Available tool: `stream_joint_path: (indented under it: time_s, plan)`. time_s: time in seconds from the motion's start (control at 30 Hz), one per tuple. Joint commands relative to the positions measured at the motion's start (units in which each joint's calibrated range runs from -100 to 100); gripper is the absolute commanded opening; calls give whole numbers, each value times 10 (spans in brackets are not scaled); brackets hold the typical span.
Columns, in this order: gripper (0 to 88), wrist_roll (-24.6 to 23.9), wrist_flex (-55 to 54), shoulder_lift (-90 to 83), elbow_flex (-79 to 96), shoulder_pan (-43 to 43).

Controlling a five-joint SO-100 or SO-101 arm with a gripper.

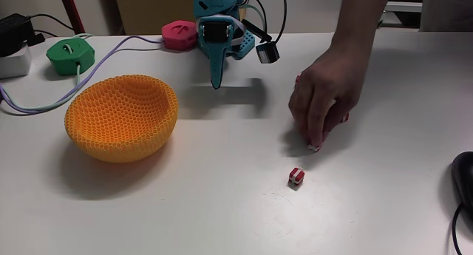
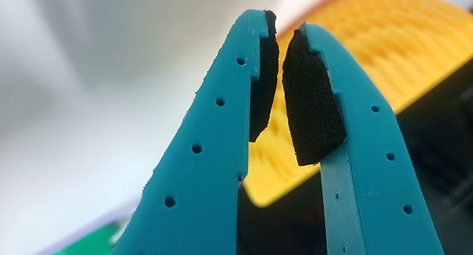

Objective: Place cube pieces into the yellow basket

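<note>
Nearest the fixed camera, one red-and-white cube piece [image 1: 295,177] alone on the white table [image 1: 222,211]. Just behind it, a person's hand [image 1: 323,92] reaching in from the top right, fingertips down on the table. At the back, teal gripper [image 1: 216,83] pointing down, its black pads [image 2: 310,107] nearly together, clamping nothing. Left of it, yellow basket [image 1: 122,116]; farther back, green disc [image 1: 70,55] and pink disc [image 1: 179,34].

The fixed view stands in front of the arm, raised, looking down across the table [image 1: 222,211] toward the claw [image 1: 216,83] at the far side. The wrist view sits close behind the claw [image 2: 284,22], looking along its fingers. Both share the yellow basket [image 1: 122,118] [image 2: 384,55] beside the claw.
</note>
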Motion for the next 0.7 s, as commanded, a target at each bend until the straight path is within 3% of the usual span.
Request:
stream_joint_path:
  time_s: [0.0, 0.67]
  plan:
    - [0, 2, 1, -8, -6, -6]
    - [0, -8, 1, -8, -6, 8]
